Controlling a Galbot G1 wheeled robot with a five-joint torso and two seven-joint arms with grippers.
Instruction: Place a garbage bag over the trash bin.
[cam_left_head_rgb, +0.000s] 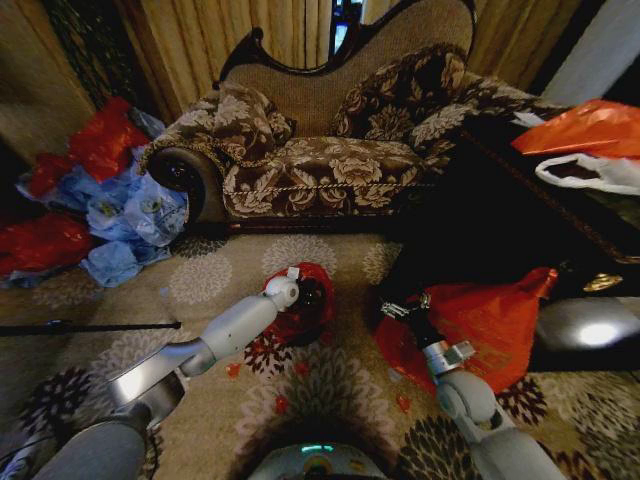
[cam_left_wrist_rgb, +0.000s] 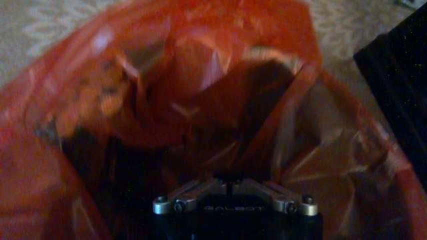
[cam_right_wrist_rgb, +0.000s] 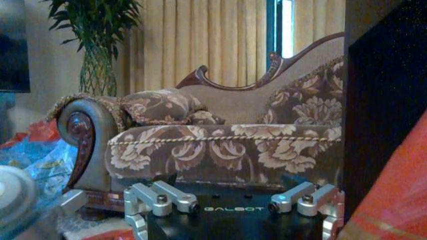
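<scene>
Robot's left gripper (cam_left_wrist_rgb: 230, 186), jaws closed with nothing visibly pinched, reaches into the red garbage bag (cam_left_head_rgb: 300, 300) draped over the black trash bin (cam_left_head_rgb: 310, 297) mid-carpet, probably seating the liner. Right gripper (cam_right_wrist_rgb: 233, 200) hangs open, empty, facing the sofa (cam_left_head_rgb: 320, 150).

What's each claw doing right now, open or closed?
Left claw: closed, inside the red garbage bag, gripping nothing visible.
Right claw: open, empty.
</scene>
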